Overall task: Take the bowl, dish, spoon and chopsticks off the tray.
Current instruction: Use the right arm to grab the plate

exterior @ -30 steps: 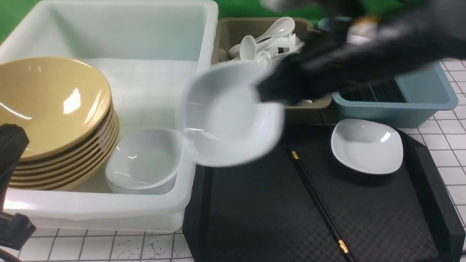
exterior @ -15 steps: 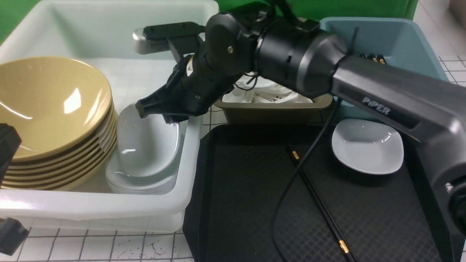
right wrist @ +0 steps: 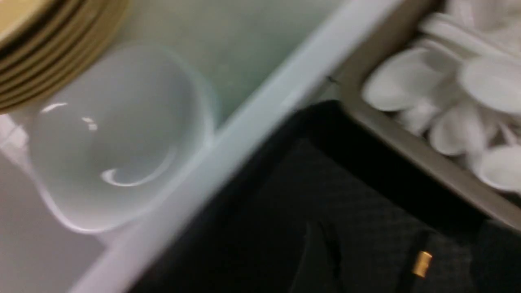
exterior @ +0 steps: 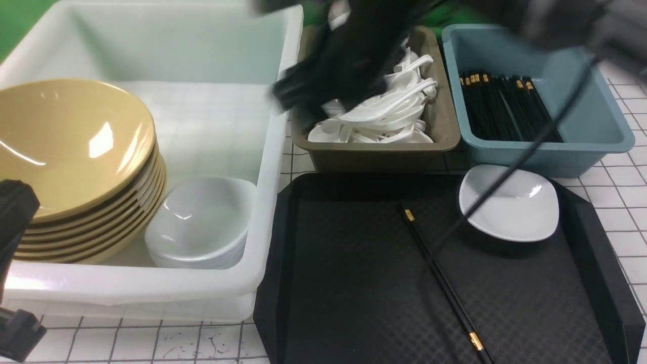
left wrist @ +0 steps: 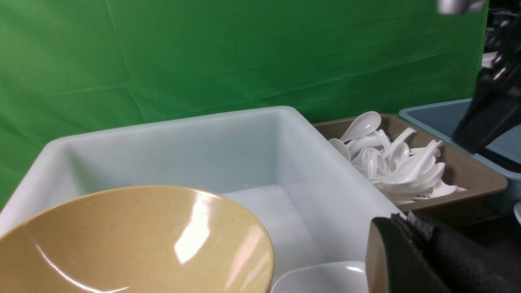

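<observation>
The right fingers [exterior: 313, 83] show only as a black smear above the seam between the white tub [exterior: 126, 293] and the olive bin [exterior: 374, 159]. Whether they are released or clenched cannot be told, and nothing can be made out in them. Just to their right, the olive bin holds a heap of white spoons [exterior: 384, 114]. Further right, a blue bin [exterior: 530, 156] holds black sticks [exterior: 505, 108]. Toward the robot from these fingers, the tray [exterior: 354, 283] rests on the desk. The chopsticks [exterior: 440, 275] lie diagonally on it, and the dish [exterior: 525, 212] sits at its far right corner with a thin black cable [exterior: 493, 191] crossing in front.

The left fingers [left wrist: 407, 260] hang at the tub's near left. Only one dark finger shows, but they are shut on nothing. Just beyond them, inside the tub, the bowl [exterior: 71, 136] tops a mustard stack. A pile of white dishes [exterior: 199, 227] sits just beside that stack.
</observation>
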Controlling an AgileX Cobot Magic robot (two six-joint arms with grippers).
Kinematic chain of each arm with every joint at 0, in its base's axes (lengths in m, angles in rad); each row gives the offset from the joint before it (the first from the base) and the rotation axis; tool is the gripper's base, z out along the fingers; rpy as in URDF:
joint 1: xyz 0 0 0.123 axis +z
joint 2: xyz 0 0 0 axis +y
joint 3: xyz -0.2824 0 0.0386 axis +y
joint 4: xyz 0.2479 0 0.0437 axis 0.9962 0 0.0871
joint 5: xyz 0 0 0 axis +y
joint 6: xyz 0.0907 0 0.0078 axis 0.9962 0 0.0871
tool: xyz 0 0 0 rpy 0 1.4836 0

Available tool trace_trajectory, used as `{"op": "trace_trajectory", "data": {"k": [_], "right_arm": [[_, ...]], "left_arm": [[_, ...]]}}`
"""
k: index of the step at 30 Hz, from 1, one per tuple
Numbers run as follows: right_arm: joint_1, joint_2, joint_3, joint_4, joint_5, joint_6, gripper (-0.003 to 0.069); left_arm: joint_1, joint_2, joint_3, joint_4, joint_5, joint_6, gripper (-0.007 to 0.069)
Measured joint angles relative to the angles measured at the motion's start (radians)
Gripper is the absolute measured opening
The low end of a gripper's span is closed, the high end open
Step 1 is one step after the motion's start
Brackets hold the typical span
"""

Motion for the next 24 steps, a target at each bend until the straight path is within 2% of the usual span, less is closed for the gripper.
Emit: {"op": "trace_trajectory", "data": {"k": [3,4,5,9,13,17,24], "right_arm": [[-0.110,-0.097,0.199,-0.023,-0.016,0.002,0.0517],[-0.110,-0.097,0.199,-0.023,-0.021,0.002,0.0518],[-0.159,-0.139,0.332,-0.026,-0.053,0.003,0.0519],[-0.286,-0.261,0.701,-0.010,-0.231,0.057,0.0519],[-0.393,-0.323,0.928,0.067,-0.435,0.069,0.0519],[-0.465,-0.321,1.036,0.180,-0.597,0.070,0.0519],[-0.480,-0.263,1.055,0.188,-0.683,0.073,0.0519]], "left_arm": [[0.000,0.000,0.000,0.000,0.003,0.000,-0.0007],[0.000,0.000,0.000,0.000,0.003,0.000,-0.0007],[0.000,0.000,0.000,0.000,0.003,0.000,-0.0007],[0.000,0.000,0.000,-0.001,0.004,0.000,-0.0007],[0.000,0.000,0.000,-0.001,0.004,0.000,-0.0007],[0.000,0.000,0.000,-0.001,0.004,0.000,-0.0007],[0.000,0.000,0.000,-0.001,0.006,0.000,-0.0007]]}}
